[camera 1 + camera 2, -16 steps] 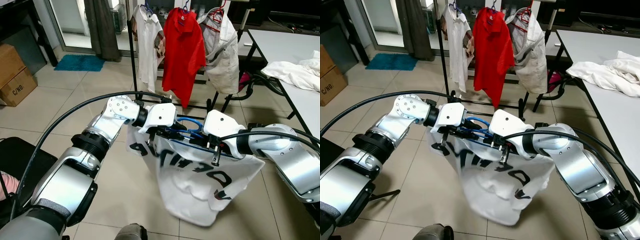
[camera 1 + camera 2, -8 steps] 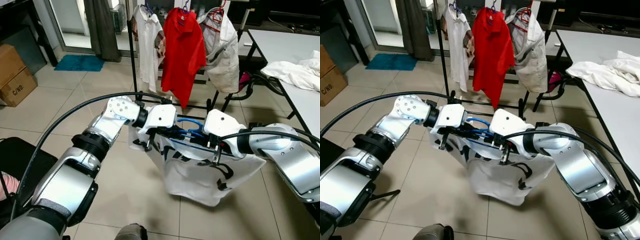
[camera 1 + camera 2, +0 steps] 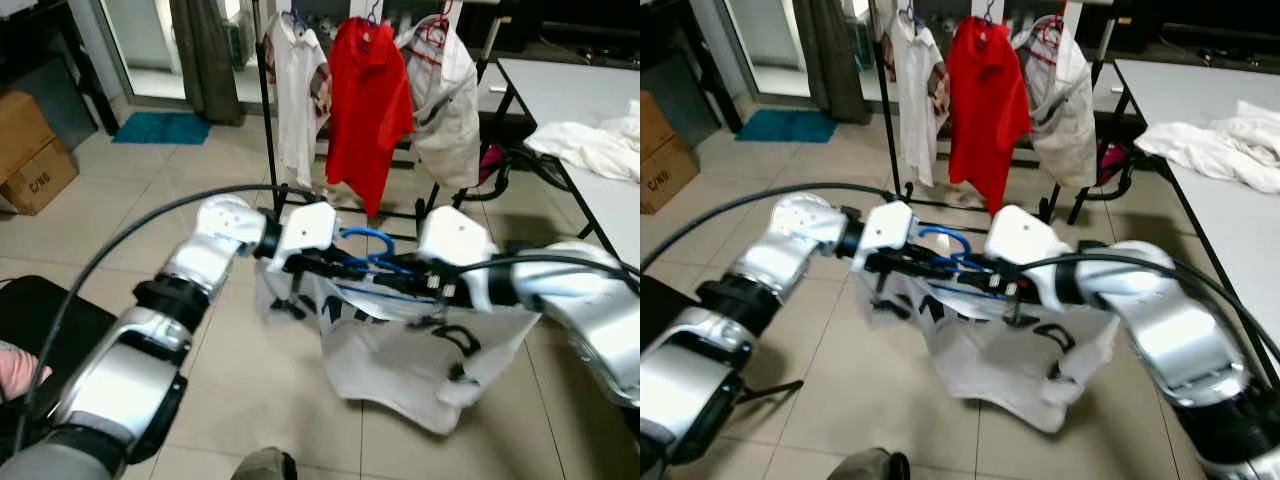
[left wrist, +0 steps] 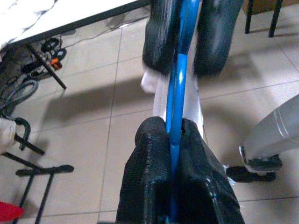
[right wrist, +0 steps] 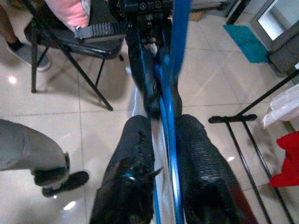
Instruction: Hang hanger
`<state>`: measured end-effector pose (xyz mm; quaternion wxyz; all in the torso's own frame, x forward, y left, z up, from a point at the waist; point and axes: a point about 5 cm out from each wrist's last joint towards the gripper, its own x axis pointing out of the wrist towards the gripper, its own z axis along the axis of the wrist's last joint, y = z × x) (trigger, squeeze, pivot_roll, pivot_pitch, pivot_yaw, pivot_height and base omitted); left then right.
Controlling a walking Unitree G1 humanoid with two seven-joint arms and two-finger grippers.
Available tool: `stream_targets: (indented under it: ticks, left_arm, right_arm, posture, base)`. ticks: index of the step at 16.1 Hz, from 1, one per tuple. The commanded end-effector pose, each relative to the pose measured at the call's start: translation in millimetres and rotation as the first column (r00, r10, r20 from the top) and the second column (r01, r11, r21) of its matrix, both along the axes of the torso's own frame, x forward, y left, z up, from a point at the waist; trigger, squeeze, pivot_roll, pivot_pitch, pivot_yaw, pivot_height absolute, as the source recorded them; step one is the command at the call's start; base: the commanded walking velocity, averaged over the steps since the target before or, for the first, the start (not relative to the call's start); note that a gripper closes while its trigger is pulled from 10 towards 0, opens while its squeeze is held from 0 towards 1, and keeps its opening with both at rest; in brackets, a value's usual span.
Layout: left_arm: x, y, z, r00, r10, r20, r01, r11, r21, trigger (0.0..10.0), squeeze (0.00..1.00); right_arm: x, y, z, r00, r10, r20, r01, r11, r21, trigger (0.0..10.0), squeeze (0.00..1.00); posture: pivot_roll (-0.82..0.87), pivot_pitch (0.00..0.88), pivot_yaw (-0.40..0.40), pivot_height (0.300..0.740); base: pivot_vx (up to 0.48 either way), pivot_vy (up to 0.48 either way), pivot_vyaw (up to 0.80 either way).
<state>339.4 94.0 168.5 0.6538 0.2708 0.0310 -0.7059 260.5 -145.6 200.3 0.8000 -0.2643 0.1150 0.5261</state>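
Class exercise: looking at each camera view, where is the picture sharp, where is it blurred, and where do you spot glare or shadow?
Left eye view: motion-blurred throughout, the blue hanger and white T-shirt smeared. Right eye view: the same softness. Left wrist view: the left hand pinching the hanger is fairly sharp, the far fingers blurred, shadows on the floor tiles. Right wrist view: the right hand is soft, with bright glare spots on the tiles.

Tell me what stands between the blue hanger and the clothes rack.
Nothing visible does. The left gripper clamps the blue hanger carrying the white shirt, the right gripper's fingers parted around it; only bare floor lies before the clothes rack.
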Motion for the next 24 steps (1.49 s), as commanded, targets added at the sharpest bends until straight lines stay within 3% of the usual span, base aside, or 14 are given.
stream_targets:
  ticks: [1, 4, 6, 8, 11, 12, 13, 14, 15, 16, 18, 20, 24]
  left_arm:
    - [2.3, 9.4, 5, 0.999, 0.033, -0.002, -0.033, 0.999, -0.022, 0.0, 0.00]
    - [2.2, 21.3, 3, 0.997, 0.066, -0.043, -0.066, 0.998, 0.005, 0.0, 0.00]
    - [5.5, 29.6, 1, 0.988, 0.140, -0.068, -0.140, 0.990, 0.002, 0.0, 0.00]
    - [7.0, 34.2, 2, 0.977, 0.183, -0.110, -0.189, 0.981, -0.046, 0.0, 0.00]
    - [9.1, 39.5, 7, 0.958, 0.249, -0.140, -0.266, 0.957, -0.115, 0.0, 0.00]
    - [9.6, 41.7, 7, 0.948, 0.279, -0.154, -0.301, 0.944, -0.137, 0.0, 0.00]
    - [9.2, 43.4, 7, 0.937, 0.306, -0.169, -0.331, 0.932, -0.149, 0.0, 0.00]
    - [9.1, 44.1, 4, 0.926, 0.342, -0.163, -0.364, 0.921, -0.141, 0.0, 0.00]
    - [8.7, 43.7, 3, 0.923, 0.351, -0.159, -0.372, 0.919, -0.133, 0.0, 0.00]
    - [9.2, 43.9, -5, 0.896, 0.422, -0.139, -0.436, 0.894, -0.097, 0.0, 0.00]
    - [10.3, 43.4, -8, 0.870, 0.475, -0.133, -0.488, 0.867, -0.097, 0.0, 0.00]
    - [11.4, 42.2, -8, 0.847, 0.514, -0.138, -0.529, 0.840, -0.115, 0.0, 0.00]
    - [3.6, 31.6, -6, 0.859, 0.488, -0.152, -0.508, 0.849, -0.145, 0.0, 0.00]
  right_arm:
    - [-3.7, -3.6, 8, 1.000, 0.029, 0.010, -0.029, 0.999, 0.021, 10.0, 1.00]
    - [-1.2, -16.5, 15, 1.000, -0.004, 0.027, 0.002, 0.999, 0.049, 10.0, 1.00]
    - [4.0, -26.9, 32, 0.997, -0.061, 0.052, 0.051, 0.981, 0.188, 10.0, 1.00]
    - [9.5, -36.3, 40, 0.983, -0.158, 0.094, 0.129, 0.956, 0.265, 10.0, 1.00]
    - [9.5, -42.0, 29, 0.948, -0.312, 0.061, 0.281, 0.914, 0.293, 10.0, 1.00]
    - [11.4, -43.0, 17, 0.909, -0.416, 0.010, 0.392, 0.864, 0.315, 10.0, 1.00]
    - [15.1, -43.2, 5, 0.836, -0.549, -0.004, 0.522, 0.793, 0.312, 10.0, 1.00]
    - [17.6, -40.2, -2, 0.780, -0.625, -0.037, 0.599, 0.727, 0.334, 10.0, 0.76]
    - [18.8, -39.3, -4, 0.751, -0.659, -0.039, 0.631, 0.699, 0.335, 10.0, 0.00]
    - [19.4, -31.4, -7, 0.674, -0.732, -0.099, 0.704, 0.597, 0.384, 10.0, 0.00]
    - [17.7, -23.8, -5, 0.641, -0.752, -0.153, 0.725, 0.529, 0.441, 10.0, 0.00]
    - [17.3, -20.8, -7, 0.613, -0.775, -0.153, 0.749, 0.508, 0.425, 10.0, 0.00]
    - [18.3, -11.3, -15, 0.587, -0.799, -0.130, 0.778, 0.512, 0.364, 10.0, 0.00]
  posture:
    - [0.03, 0.000, 0.049, 0.740]
    - [0.03, 0.000, 0.043, 0.740]
    - [0.03, 0.000, 0.042, 0.740]
    - [0.03, 0.000, 0.043, 0.740]
    - [0.03, 0.000, 0.045, 0.740]
    - [0.03, 0.000, 0.046, 0.740]
    - [0.03, 0.000, 0.053, 0.740]
    - [0.04, 0.000, 0.055, 0.740]
    - [0.04, 0.000, 0.055, 0.740]
    - [0.04, 0.000, 0.061, 0.740]
    - [0.04, 0.000, 0.063, 0.740]
    - [0.04, 0.000, 0.063, 0.740]
    - [0.04, 0.001, 0.054, 0.740]
  base:
    - [0.000, 0.000, 0.00]
    - [0.000, 0.000, 0.00]
    - [0.000, 0.000, 0.00]
    - [0.000, 0.000, 0.00]
    - [0.000, 0.000, 0.00]
    - [0.000, 0.000, 0.00]
    - [0.000, 0.000, 0.00]
    - [0.000, 0.000, 0.00]
    - [0.000, 0.000, 0.00]
    - [0.000, 0.000, 0.00]
    - [0.000, 0.000, 0.00]
    - [0.000, 0.000, 0.00]
    - [0.000, 0.000, 0.00]
